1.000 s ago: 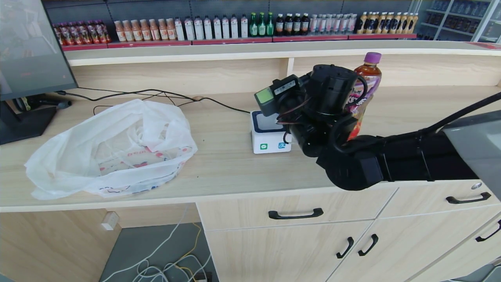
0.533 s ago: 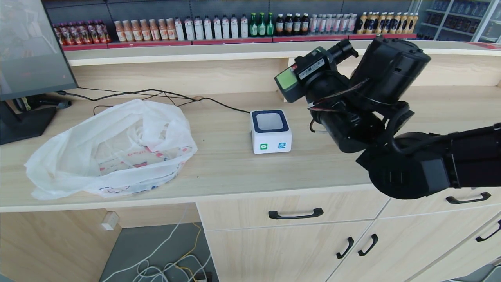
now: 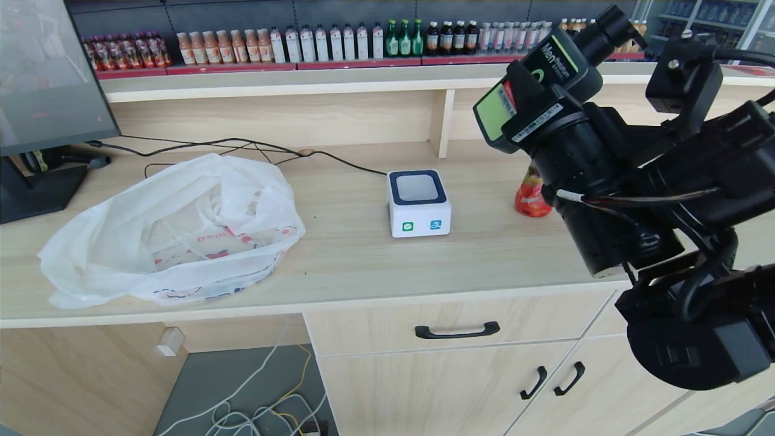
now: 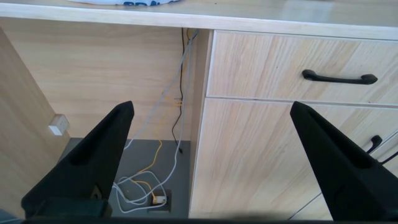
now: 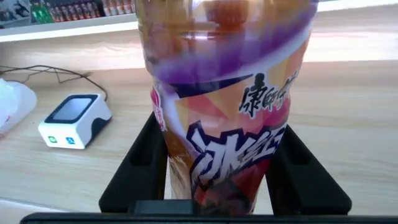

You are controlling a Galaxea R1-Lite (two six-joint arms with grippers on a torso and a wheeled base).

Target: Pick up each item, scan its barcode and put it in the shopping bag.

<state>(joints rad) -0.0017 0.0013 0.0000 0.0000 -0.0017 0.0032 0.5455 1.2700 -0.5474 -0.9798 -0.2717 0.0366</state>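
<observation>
Bottle: I'm seeing the bottle upright at the right of the tabletop, right of the scanner. I cannot tell whether its base is resting or lifted.
Right gripper: the right gripper is holding the bottle, one finger pressing each side of the label.
Left gripper: the left gripper is hanging wide open below the tabletop edge, facing the cabinet.
Handling: I'm judging it full, so fairly heavy. The plastic wall is giving a little under pressure, and the glossy label is likely slippery.
Hold: I'm favouring the mid-body, squeezing firmly but not crushing.
Bag: the bag is lying open and slumped at the left. I'm making out only folds and print inside, no item.
</observation>
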